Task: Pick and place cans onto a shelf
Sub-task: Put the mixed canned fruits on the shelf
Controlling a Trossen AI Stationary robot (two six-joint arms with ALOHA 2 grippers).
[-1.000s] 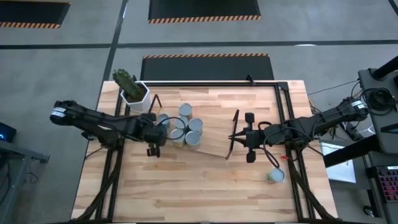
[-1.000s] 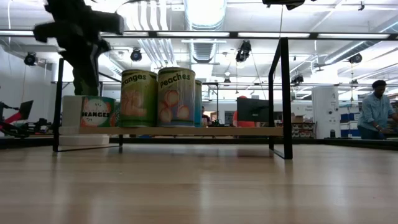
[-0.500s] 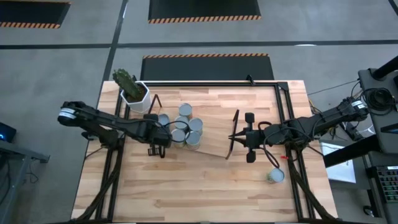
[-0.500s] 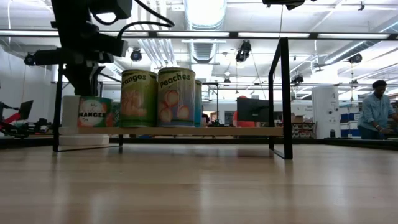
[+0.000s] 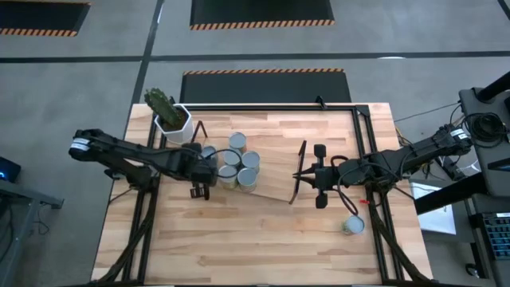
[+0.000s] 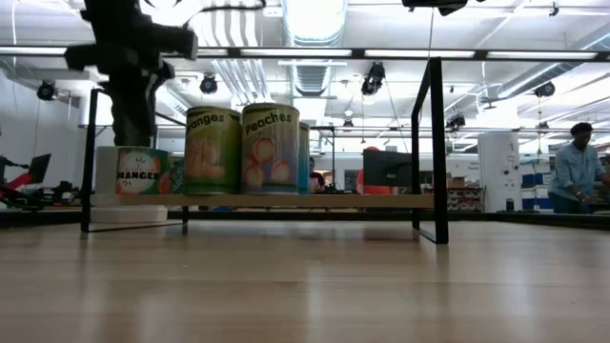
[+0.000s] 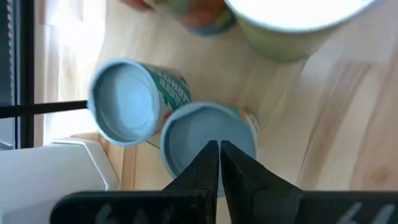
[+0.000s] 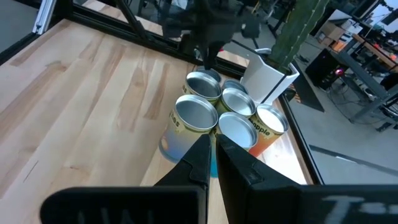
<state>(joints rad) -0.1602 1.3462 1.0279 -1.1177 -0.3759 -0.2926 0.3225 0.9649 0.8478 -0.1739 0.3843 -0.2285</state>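
Note:
Several silver-topped cans (image 5: 233, 161) stand clustered on the left part of the light-wood shelf (image 5: 275, 179), which has a black wire frame at each end. In the low view they show as labelled cans (image 6: 243, 151). One more can (image 5: 353, 226) stands on the table's near right part. My left gripper (image 5: 199, 177) is shut and empty, above the cluster's left side. In the left wrist view (image 7: 219, 148) its tips hang over a can top (image 7: 199, 127). My right gripper (image 5: 301, 174) is shut and empty by the shelf's right frame, and it shows in its own wrist view (image 8: 211, 144).
A white hexagonal pot with a cactus (image 5: 170, 115) stands at the table's far left, just behind the shelf. Bare tabletop (image 5: 263, 239) lies along the near side. People and equipment show in the room beyond the table (image 6: 577, 167).
My left gripper went a little toward the cans and down over the cluster's left side, then came back up and slightly toward the table's left edge.

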